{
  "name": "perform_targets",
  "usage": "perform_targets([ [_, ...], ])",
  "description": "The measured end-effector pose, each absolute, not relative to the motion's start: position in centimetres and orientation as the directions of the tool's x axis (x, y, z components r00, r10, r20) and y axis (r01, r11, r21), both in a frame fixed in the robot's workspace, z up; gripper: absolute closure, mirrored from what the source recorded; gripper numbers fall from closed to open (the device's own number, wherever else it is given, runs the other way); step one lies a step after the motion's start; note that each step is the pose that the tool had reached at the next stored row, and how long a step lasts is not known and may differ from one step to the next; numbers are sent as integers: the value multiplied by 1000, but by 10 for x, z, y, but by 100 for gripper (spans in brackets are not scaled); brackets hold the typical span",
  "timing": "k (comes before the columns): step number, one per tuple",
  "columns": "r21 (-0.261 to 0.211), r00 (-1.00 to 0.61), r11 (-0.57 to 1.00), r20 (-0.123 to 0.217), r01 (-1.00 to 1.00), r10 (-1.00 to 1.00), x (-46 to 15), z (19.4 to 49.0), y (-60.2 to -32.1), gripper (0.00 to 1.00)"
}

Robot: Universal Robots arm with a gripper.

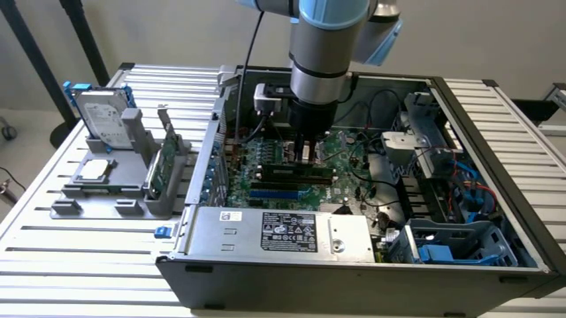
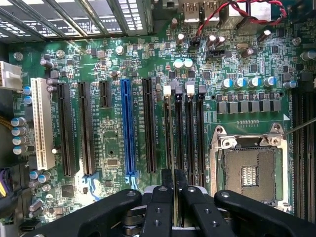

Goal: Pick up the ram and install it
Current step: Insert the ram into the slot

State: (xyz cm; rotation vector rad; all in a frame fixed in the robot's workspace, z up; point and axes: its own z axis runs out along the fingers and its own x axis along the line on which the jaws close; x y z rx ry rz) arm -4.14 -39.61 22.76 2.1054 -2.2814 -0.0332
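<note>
Motherboard (image 2: 118, 148) below; gripper (image 2: 172, 180) pinching ram (image 2: 171, 128) amid slots.

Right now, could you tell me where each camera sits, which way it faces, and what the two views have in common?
Exterior view: off the arm, above, looking down into the open computer case on the slatted table; the arm's wrist shows, reaching to the motherboard.
Wrist view: on the wrist, facing the motherboard; the gripper shows, shut on the ram at the slots.
Shared: motherboard, blue slot.
</note>
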Motion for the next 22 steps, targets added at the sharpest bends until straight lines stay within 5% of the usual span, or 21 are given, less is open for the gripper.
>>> perform_targets([
  [22, 36, -80, 81, 24, -996, -997, -41, 221, -395, 86],
])
